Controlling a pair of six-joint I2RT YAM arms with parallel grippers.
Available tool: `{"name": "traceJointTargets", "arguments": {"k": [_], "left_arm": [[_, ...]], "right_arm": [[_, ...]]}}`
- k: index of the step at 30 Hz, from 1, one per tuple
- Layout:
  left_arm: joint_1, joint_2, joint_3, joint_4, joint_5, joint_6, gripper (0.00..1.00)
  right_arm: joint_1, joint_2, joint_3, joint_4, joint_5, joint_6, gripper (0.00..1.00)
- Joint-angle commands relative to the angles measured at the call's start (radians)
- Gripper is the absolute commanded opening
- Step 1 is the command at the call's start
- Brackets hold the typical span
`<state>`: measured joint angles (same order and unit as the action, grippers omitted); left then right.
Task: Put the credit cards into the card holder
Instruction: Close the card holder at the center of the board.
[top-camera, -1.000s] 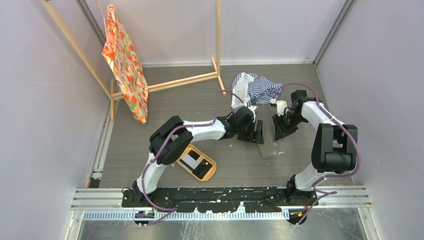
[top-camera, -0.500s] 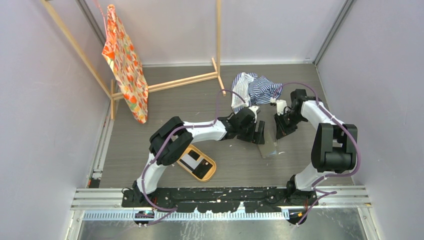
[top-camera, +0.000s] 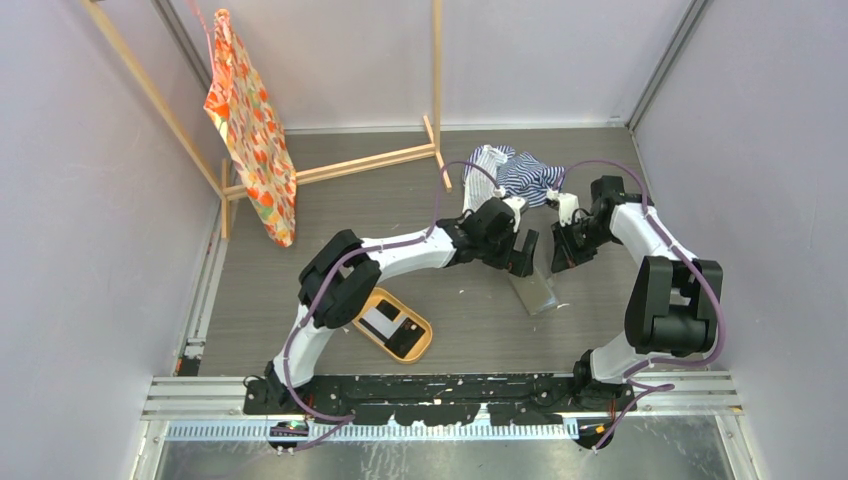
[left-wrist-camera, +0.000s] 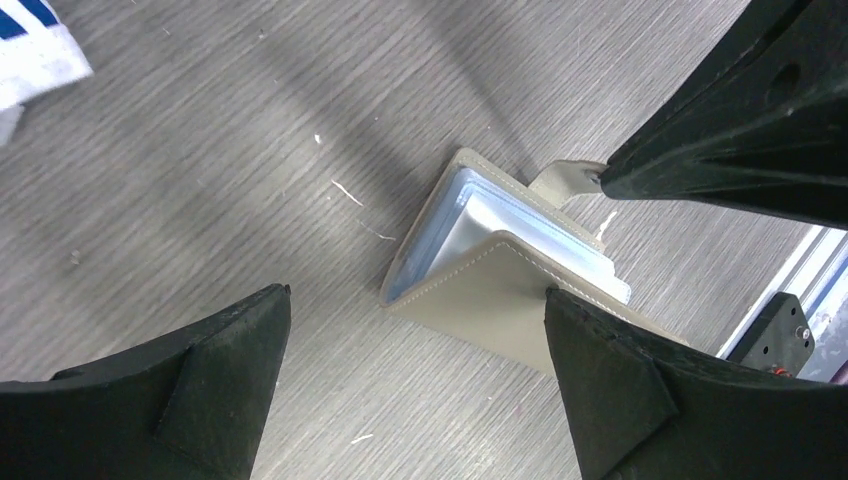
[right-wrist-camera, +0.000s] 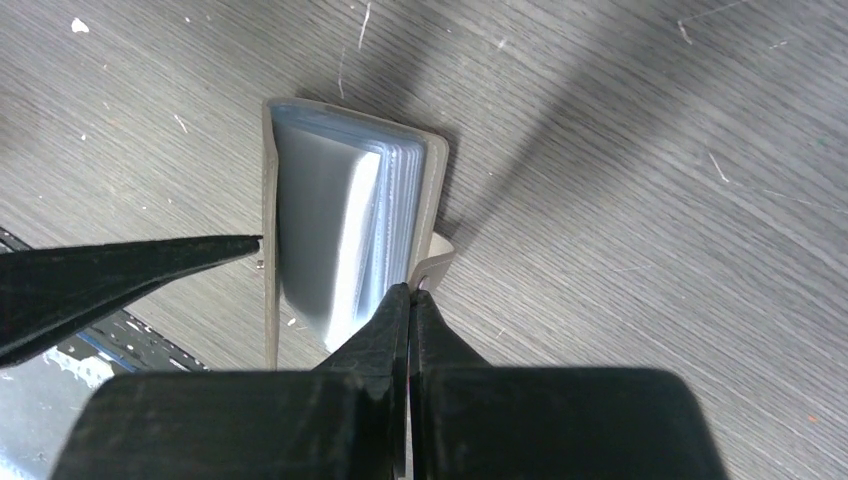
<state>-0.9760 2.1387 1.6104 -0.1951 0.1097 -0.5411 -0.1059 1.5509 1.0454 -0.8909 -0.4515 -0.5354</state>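
The grey-brown card holder lies half open on the table, its pale blue-grey sleeves fanned out in the left wrist view and the right wrist view. My right gripper is shut on the holder's snap tab, fingertips pinched together. My left gripper is open and empty just above the holder's cover, one finger touching the cover. Black and white credit cards lie in the orange tray at the near left.
The oval orange tray sits near the left arm's base. A striped blue-white cloth lies just beyond both grippers. A wooden frame with an orange patterned cloth stands at the far left.
Both grippers have moved a little toward the far side. The right gripper has drawn the holder's tab with it, and the left gripper has opened wider over the holder.
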Motion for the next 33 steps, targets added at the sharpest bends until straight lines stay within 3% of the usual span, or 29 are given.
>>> {"name": "traceJointTargets", "arguments": {"k": [1, 13, 20, 33], "left_arm": [[0.029, 0.024, 0.036, -0.004, 0.054, 0.045, 1.0], [0.039, 0.104, 0.062, 0.027, 0.179, 0.058, 0.86], [0.029, 0.148, 0.115, -0.043, 0.174, 0.037, 0.67], [0.0, 0.219, 0.175, -0.199, 0.08, 0.018, 0.62]], "right_arm": [[-0.002, -0.017, 0.04, -0.009, -0.062, -0.035, 0.01], [-0.002, 0.011, 0.056, -0.03, -0.143, -0.101, 0.01], [-0.002, 0.055, 0.084, -0.077, -0.195, -0.146, 0.01], [0.006, 0.137, 0.087, -0.193, -0.182, -0.297, 0.01]]}}
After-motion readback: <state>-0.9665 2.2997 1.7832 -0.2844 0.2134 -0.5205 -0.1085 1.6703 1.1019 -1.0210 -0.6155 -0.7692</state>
